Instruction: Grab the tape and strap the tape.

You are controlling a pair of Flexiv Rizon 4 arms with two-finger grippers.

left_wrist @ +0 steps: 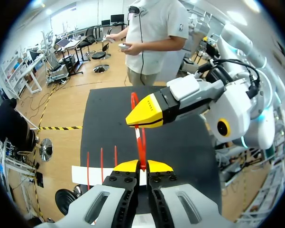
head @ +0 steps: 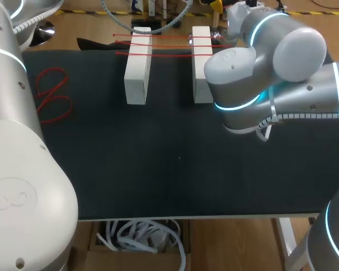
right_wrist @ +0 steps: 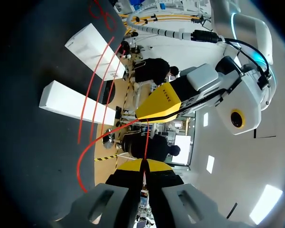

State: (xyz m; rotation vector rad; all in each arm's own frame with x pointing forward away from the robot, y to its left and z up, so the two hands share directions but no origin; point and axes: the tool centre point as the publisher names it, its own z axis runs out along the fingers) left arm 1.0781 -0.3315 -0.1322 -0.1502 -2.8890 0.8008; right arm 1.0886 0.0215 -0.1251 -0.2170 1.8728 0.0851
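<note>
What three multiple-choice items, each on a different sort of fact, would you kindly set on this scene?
1. How many red strands span the two white blocks? A one; B six; C three.
2. Where do the loose tape loops lie? A draped over a block; B on the mat, apart from the blocks; C hung over the table's edge.
3. How do the fingers of the left gripper stand? A shut on the red tape; B wide open and empty; C shut on a block.

Answers: 1 C, three red lines cross both blocks. 2 B, the loops rest on bare mat beside the blocks. 3 A, both yellow tips press the tape between them.
</note>
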